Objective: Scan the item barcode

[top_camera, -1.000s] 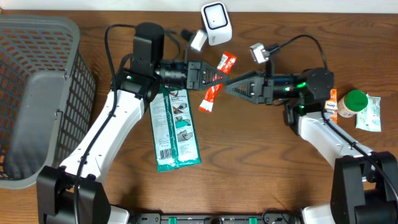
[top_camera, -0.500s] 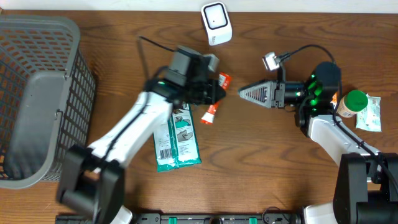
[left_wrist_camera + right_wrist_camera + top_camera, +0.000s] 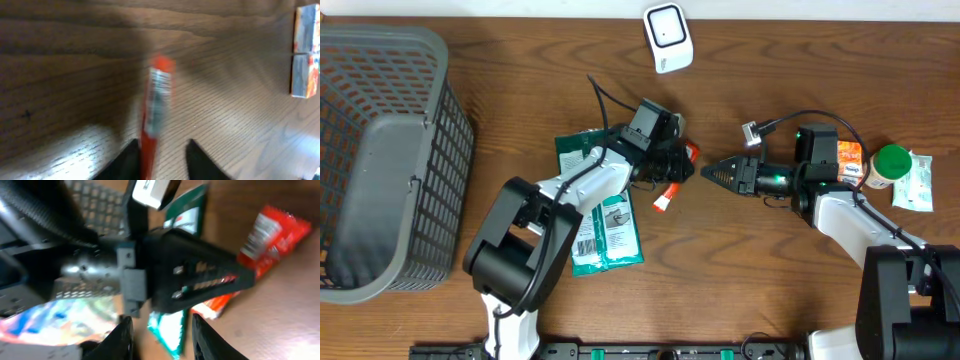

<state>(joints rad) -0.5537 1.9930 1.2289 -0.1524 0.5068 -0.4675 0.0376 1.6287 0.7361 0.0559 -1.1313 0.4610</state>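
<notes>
From where I stand, the small red sachet [image 3: 665, 198] seems to lie on the wooden table [image 3: 770, 280] near the middle, right under the nose of the left gripper [image 3: 676, 165]. It is well apart from the white scanner [image 3: 667, 35] at the far edge. In the left wrist view the sachet [image 3: 159, 95] runs up between that gripper's [image 3: 162, 145] two dark fingers. The jaws are parted a modest way. The sachet sits against one finger and clear of the other, so I judge it is not pinched, though the blur makes that hard to swear to. The right gripper [image 3: 712, 174] points at the same spot from the other side, close by but not touching. Its own camera shows its fingers [image 3: 122, 340] a little apart with nothing between them. A green packet [image 3: 605, 225] lies beside the left arm, and a grey basket [image 3: 380, 150] stands far off to the left. To my eye the step in hand is getting a proper hold on the sachet, with the scan itself not yet begun. Next, one gripper needs to close firmly on an end of the sachet. It must then lift the sachet clear of the table and carry it up to the scanner, turned so the pale label patch near the top faces the window.
</notes>
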